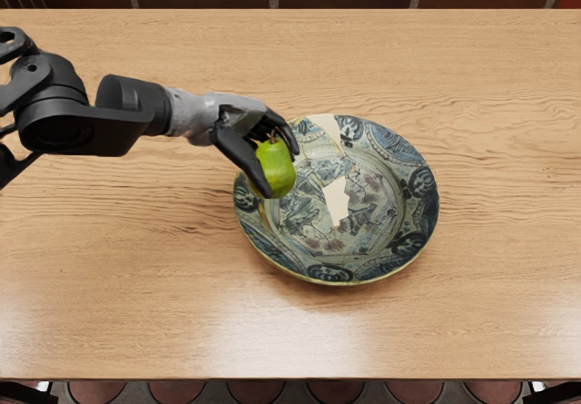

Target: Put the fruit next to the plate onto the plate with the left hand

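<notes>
Fruit (pixel 276 167), green and pear-shaped, is clasped in my left hand (pixel 243 137), with my dark fingers (pixel 251 168) curled tightly around it. I hold it at the left rim of the patterned plate (pixel 399 200), which rests on the wooden table (pixel 136 281). My arm reaches in from the left.

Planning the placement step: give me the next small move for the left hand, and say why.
Probably shift the left hand a little right, toward the middle of the plate. It grips the green fruit over the plate's left rim, so releasing here might let it roll off.
</notes>
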